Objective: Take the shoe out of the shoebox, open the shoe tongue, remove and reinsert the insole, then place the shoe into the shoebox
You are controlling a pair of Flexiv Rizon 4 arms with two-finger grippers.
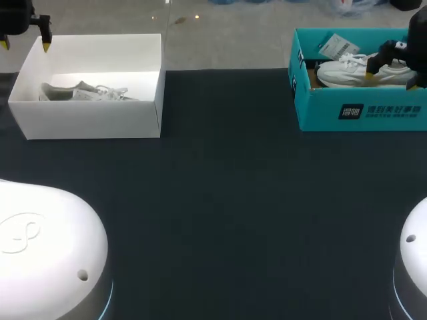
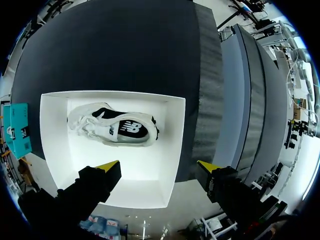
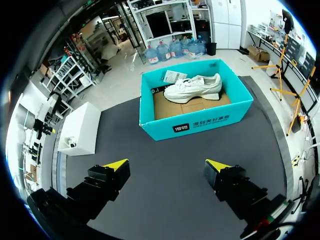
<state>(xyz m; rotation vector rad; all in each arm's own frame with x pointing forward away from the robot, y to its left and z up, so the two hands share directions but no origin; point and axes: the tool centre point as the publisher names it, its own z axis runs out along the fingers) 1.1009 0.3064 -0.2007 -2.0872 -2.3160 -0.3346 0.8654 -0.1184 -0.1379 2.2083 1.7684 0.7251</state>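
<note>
dark grey cloth covers the desk. at its far left corner stands an open white cardboard shoebox, and a white sneaker with a black insole stands upright on its sole on the box floor, ringed by the four tall walls. the left fingers hang above this box with their yellow tips spread wide, holding nothing; one tip is over the box floor and the other is past the box wall.

at the far right corner sits an open teal cardboard shoebox with a brown floor. an all-white lace-up sneaker stands upright on its sole close to the far wall, and a white paper tag lies just beside it in a corner of the box. the right fingers are also wide apart and empty, above bare cloth on the near side of the teal box, whose near wall stands between them and the sneaker.
</note>
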